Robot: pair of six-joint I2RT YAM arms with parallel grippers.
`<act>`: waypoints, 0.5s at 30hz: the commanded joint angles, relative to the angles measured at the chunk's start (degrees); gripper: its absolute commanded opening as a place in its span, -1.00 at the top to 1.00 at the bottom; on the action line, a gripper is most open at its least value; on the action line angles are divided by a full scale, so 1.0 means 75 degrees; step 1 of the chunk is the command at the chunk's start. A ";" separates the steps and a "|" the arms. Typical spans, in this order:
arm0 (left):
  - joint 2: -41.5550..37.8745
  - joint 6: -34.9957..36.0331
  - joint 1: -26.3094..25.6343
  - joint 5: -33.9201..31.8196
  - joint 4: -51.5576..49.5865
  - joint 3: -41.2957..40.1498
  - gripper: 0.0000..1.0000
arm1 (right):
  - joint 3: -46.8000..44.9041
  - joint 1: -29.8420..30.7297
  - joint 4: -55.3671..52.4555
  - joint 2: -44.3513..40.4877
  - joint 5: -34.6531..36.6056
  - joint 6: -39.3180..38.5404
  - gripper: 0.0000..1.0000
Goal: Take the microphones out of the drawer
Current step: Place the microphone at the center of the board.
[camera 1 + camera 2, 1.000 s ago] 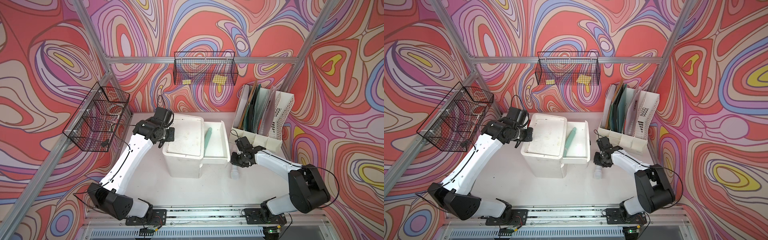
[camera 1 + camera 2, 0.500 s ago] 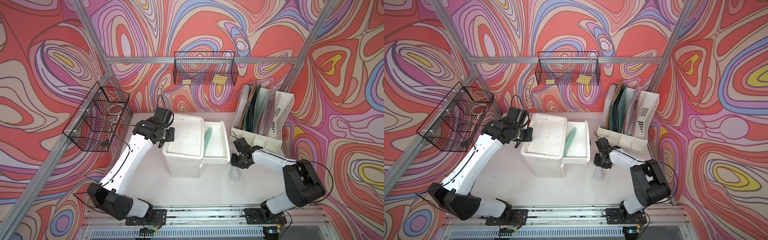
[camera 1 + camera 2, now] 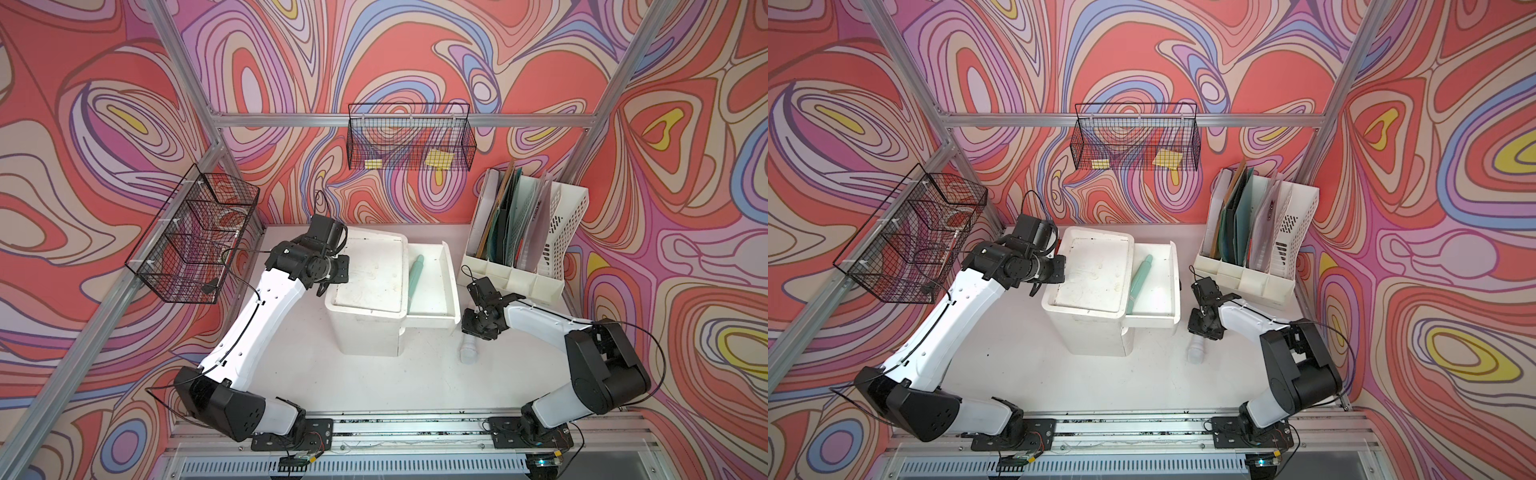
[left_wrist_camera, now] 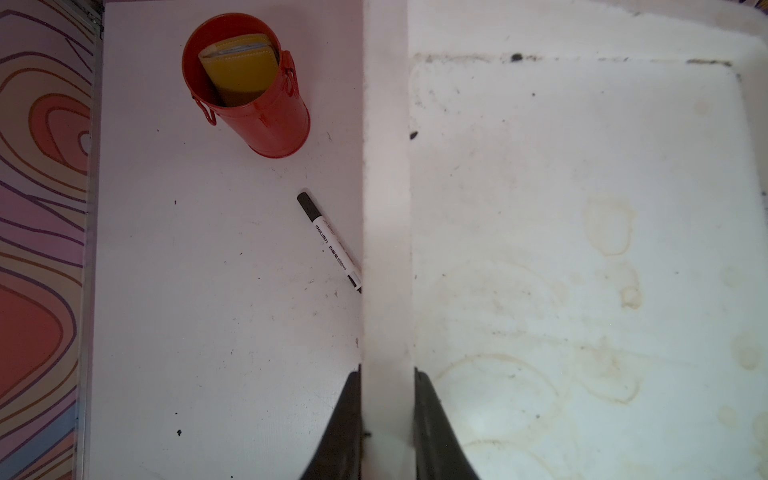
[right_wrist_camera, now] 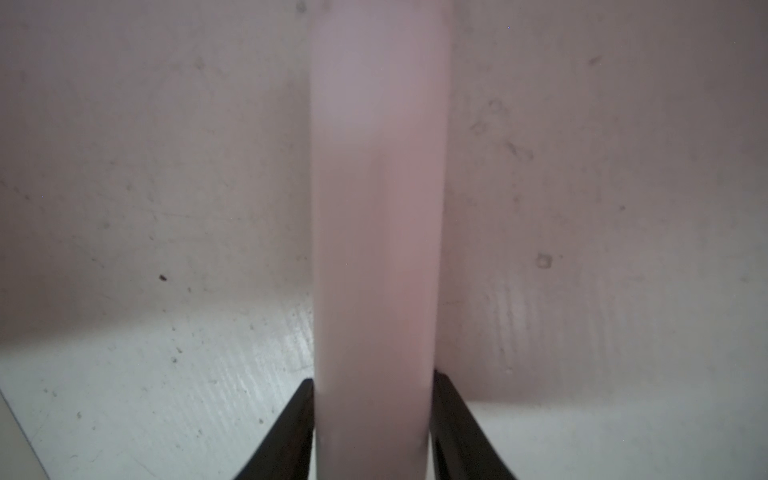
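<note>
We see the white microphone (image 3: 468, 353) lying on the table (image 3: 374, 386) just outside the drawer (image 3: 428, 321), rounded head frontward. The white drawer stands pulled out of its cabinet (image 3: 365, 332).

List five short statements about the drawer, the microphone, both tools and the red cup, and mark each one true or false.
1. The drawer stands pulled open. True.
2. The microphone lies in the drawer. False: it is outside, low beside the drawer unit, with its handle between the jaws of the right tool.
3. A teal object lies in the drawer. True.
4. The left tool hangs free over the table. False: its jaws straddle the drawer unit's top rim.
5. The red cup is empty. False: a yellow wallet stands in it.
</note>
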 commanded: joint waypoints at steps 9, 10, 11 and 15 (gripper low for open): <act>-0.0205 0.0275 -0.0029 0.0238 0.0053 -0.0129 1.00 | 0.0319 -0.0041 -0.0402 -0.0288 0.0173 0.0080 -0.15; -0.0205 0.0279 -0.0026 0.0237 0.0053 -0.0136 1.00 | 0.0406 -0.0041 -0.0492 -0.0379 0.0193 0.0071 -0.16; -0.0194 0.0284 -0.0028 0.0237 0.0053 -0.0130 1.00 | 0.0490 -0.0042 -0.0588 -0.0466 0.0235 0.0053 -0.18; -0.0193 0.0290 -0.0029 0.0237 0.0064 -0.0123 1.00 | 0.0935 -0.0041 -0.1092 -0.0834 0.0493 -0.0047 -0.26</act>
